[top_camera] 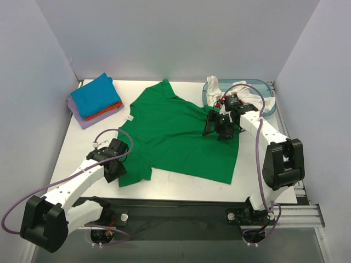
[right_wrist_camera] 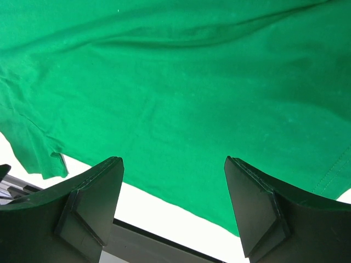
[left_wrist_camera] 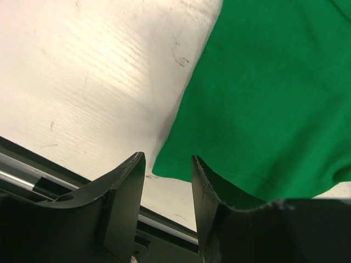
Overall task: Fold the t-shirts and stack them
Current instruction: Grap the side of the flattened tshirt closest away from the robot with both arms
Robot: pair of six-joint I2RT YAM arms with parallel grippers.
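Note:
A bright green t-shirt [top_camera: 175,134] lies spread flat across the middle of the table [top_camera: 82,145]. My left gripper [top_camera: 116,171] hovers at its near left corner. In the left wrist view that gripper [left_wrist_camera: 167,159] is open with a narrow gap, and the green corner [left_wrist_camera: 164,167] lies on the table just past the fingertips; nothing is pinched. My right gripper [top_camera: 215,131] hangs over the shirt's right side, wide open and empty [right_wrist_camera: 173,161], above the green cloth [right_wrist_camera: 175,82]. At the back left is a folded stack: blue [top_camera: 97,94] over orange [top_camera: 109,110] over lavender [top_camera: 85,118].
A translucent blue tub [top_camera: 266,90] at the back right holds a crumpled white shirt [top_camera: 239,87]. Pale walls close off the back and both sides. The table's near edge with its dark rail [left_wrist_camera: 33,175] runs right beside the left gripper.

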